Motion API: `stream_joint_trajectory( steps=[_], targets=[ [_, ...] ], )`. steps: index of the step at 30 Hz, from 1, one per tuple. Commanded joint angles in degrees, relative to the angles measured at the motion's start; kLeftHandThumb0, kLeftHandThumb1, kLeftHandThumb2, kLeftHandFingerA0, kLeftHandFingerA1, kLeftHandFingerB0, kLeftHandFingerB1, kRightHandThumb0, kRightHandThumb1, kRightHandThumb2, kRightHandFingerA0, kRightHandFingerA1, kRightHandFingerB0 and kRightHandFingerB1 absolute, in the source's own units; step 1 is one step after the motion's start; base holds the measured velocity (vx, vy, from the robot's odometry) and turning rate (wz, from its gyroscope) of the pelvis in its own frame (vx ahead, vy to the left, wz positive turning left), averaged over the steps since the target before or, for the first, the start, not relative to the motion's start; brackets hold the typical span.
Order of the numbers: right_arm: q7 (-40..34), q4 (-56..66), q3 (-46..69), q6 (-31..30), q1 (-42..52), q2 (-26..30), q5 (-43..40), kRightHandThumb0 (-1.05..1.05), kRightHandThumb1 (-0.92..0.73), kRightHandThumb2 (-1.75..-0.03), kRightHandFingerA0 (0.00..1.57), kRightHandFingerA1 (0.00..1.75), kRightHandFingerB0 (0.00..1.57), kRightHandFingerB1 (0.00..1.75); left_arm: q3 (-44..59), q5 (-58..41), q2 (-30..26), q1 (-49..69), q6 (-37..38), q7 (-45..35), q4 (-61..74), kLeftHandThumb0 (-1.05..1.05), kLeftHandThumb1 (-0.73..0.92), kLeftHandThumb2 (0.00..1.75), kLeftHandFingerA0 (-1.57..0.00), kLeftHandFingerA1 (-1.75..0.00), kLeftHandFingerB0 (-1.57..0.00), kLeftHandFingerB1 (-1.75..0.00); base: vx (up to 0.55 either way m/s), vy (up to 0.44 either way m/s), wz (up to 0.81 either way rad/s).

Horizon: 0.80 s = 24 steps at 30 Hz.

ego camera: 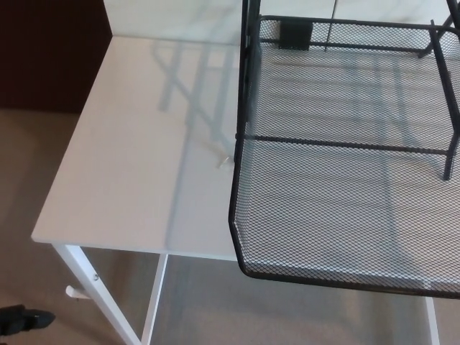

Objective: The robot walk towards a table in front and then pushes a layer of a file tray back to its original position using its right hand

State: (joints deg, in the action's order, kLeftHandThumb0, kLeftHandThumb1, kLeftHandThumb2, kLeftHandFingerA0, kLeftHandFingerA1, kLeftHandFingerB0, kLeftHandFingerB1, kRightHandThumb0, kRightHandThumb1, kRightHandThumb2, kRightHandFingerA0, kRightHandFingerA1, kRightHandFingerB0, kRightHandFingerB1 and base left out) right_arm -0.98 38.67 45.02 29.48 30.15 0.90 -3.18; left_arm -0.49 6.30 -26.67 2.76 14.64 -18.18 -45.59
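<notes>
At right of frame, the black mesh tray layer [345, 208] juts past the white worktop [136, 165] edge. My right hand is out of view, so I cannot tell how its fingers are set.

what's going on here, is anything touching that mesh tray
Nothing is touching it. A black mesh file tray stands on a white table, with one layer pulled out so its front rim overhangs the table's near edge. The right robot hand is not in view, and the layer has already been pushed back a little.
</notes>
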Motion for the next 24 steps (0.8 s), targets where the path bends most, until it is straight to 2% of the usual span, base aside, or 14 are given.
stream_joint_trajectory(
  steps=[1, 2, 3, 4, 6, 9, 11, 12, 13, 14, 15, 18, 19, 24],
  targets=[
    [1.99, 0.6, -1.96, 15.7, 0.78, -0.09, 12.28, -0.64, -0.63, -0.59, 0.17, 0.37, 0.16, 0.34, 0.01, 0.67, -0.76, -0.26, 1.1, 0.8, -0.62, -0.51, 0.44, 0.73, -0.61, -0.5, -0.42, -0.45, 0.0, 0.0, 0.0],
    [3.7, 2.26, -4.97, 16.49, 2.37, -0.7, 13.48, -0.38, -0.34, -0.93, 0.01, 0.52, 0.0, 0.5, 0.06, 0.55, -0.68, -0.08, 1.01, 0.78, -0.39, -0.51, 0.44, 0.72, -0.61, -0.51, -0.42, -0.45, 0.0, 0.0, 0.0],
    [5.33, 3.64, -7.4, 16.86, 3.95, -0.82, 14.32, -0.38, -0.34, -0.93, 0.01, 0.52, 0.0, 0.5, 0.06, 0.54, -0.66, 0.1, 1.05, 0.79, -0.29, -0.51, 0.44, 0.72, -0.61, -0.51, -0.42, -0.45, 0.0, 0.0, 0.0],
    [7.12, 4.54, -10.81, 16.15, 5.55, -0.24, 14.0, -0.69, -0.43, -0.79, 0.05, 0.34, 0.08, 0.38, 0.08, 0.48, -0.62, 0.11, 0.9, 0.75, -0.17, -0.51, 0.44, 0.72, -0.61, -0.51, -0.42, -0.45, 0.0, 0.0, 0.0],
    [7.52, 5.06, -14.32, 15.49, 6.01, -0.28, 15.18, -0.68, -0.42, -0.79, 0.04, 0.3, 0.09, 0.38, 0.27, 0.13, -0.52, -0.27, 0.68, 0.49, -0.28, -0.51, 0.44, 0.72, -0.61, -0.5, -0.42, -0.45, 0.0, 0.0, 0.0],
    [8.07, 4.71, -19.98, 15.34, 5.51, 0.22, 19.77, -0.66, -0.49, -0.55, 0.0, 0.36, 0.14, 0.33, 0.2, 0.26, -0.62, -0.67, 0.74, 0.49, -0.14, -0.51, 0.44, 0.72, -0.61, -0.5, -0.42, -0.45, 0.0, 0.0, 0.0],
    [8.3, 4.37, -21.64, 15.19, 5.29, 0.58, 22.6, -0.67, -0.47, -0.55, 0.0, 0.33, 0.11, 0.32, 0.18, 0.37, -0.65, -0.8, 0.98, 0.71, -0.13, -0.51, 0.44, 0.72, -0.61, -0.51, -0.43, -0.45, 0.0, 0.0, 0.0],
    [8.63, 4.52, -22.61, 14.39, 5.33, 0.47, 25.08, -0.6, -0.37, -0.8, 0.0, 0.24, 0.07, 0.38, 0.12, 0.43, -0.73, -0.91, 0.93, 0.59, -0.16, -0.51, 0.44, 0.73, -0.61, -0.5, -0.42, -0.44, 0.0, 0.0, 0.0],
    [9.1, 4.52, -24.25, 13.55, 5.08, 0.49, 27.3, -0.7, -0.36, -0.68, 0.03, 0.26, 0.08, 0.34, 0.01, 0.59, -0.76, -1.1, 0.43, 0.63, -0.17, -0.51, 0.44, 0.73, -0.6, -0.5, -0.41, -0.44, 0.0, 0.0, 0.0],
    [10.72, 4.82, -25.71, 12.15, 5.12, 1.39, 29.34, -0.67, -0.42, -0.78, 0.0, 0.12, 0.12, 0.16, 0.04, 0.45, -0.83, -0.97, 0.64, 0.34, 0.06, -0.51, 0.45, 0.72, -0.6, -0.5, -0.4, -0.44, 0.0, 0.0, 0.0],
    [11.22, 4.58, -26.74, 11.73, 4.88, 1.83, 30.84, -0.58, -0.35, -0.78, 0.0, 0.24, 0.03, 0.25, 0.06, 0.39, -0.85, -0.87, 0.6, 0.26, 0.34, -0.5, 0.44, 0.72, -0.6, -0.5, -0.41, -0.44, 0.0, 0.0, 0.0],
    [11.66, 3.91, -29.21, 10.83, 4.16, 2.2, 34.04, -0.69, -0.43, -0.78, 0.0, 0.12, 0.14, 0.12, -0.08, 0.62, -0.85, -1.23, 0.28, 0.44, 0.18, -0.5, 0.44, 0.72, -0.6, -0.5, -0.4, -0.44, 0.0, 0.0, 0.0],
    [12.07, 3.71, -30.33, 10.25, 3.94, 2.19, 35.2, -0.63, -0.38, -0.79, 0.0, 0.25, 0.02, 0.24, -0.1, 0.62, -0.86, -1.37, 0.4, 0.38, -0.08, -0.51, 0.44, 0.72, -0.61, -0.5, -0.41, -0.44, 0.0, 0.0, 0.0],
    [11.74, 3.11, -33.11, 9.19, 3.28, 2.02, 38.42, -0.64, -0.38, -0.79, 0.0, 0.24, 0.02, 0.25, -0.19, 0.68, -0.97, -1.49, 0.84, 0.27, -0.32, -0.51, 0.44, 0.72, -0.6, -0.5, -0.41, -0.44, 0.0, 0.0, 0.0]
  ],
)
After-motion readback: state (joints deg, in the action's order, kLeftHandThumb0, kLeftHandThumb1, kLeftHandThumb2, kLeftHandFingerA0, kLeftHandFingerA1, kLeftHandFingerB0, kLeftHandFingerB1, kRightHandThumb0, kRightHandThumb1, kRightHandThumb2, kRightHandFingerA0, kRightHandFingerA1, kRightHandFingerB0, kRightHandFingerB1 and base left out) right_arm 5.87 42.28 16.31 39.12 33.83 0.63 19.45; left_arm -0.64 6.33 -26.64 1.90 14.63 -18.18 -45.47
